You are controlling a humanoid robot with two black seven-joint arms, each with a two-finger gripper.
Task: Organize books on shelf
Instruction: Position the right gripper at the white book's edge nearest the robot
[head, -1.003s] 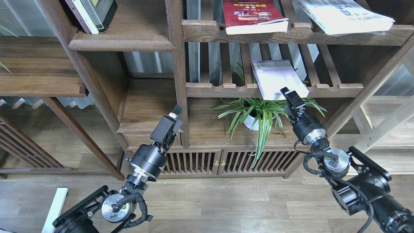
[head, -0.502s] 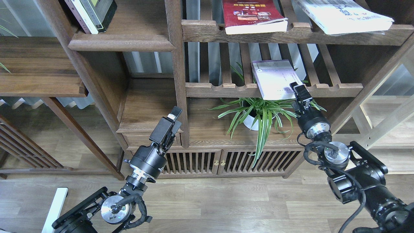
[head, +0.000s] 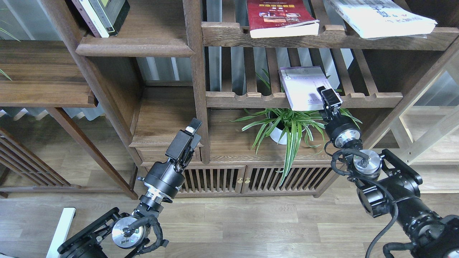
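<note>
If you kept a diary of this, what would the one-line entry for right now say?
right gripper at near edge of lavender book, grip unclear | left gripper idle, apart from books | red book, white book on upper slatted shelf

Both arms are matte black, built of chunky cylindrical segments with rounded housings. Each wrist carries a bare silver metal ring behind the gripper, and a polished silver disc caps the joint below, with looped black cables running around it. The left gripper is a boxy black block with a pale tip, and the right gripper is slimmer and all black.
</note>
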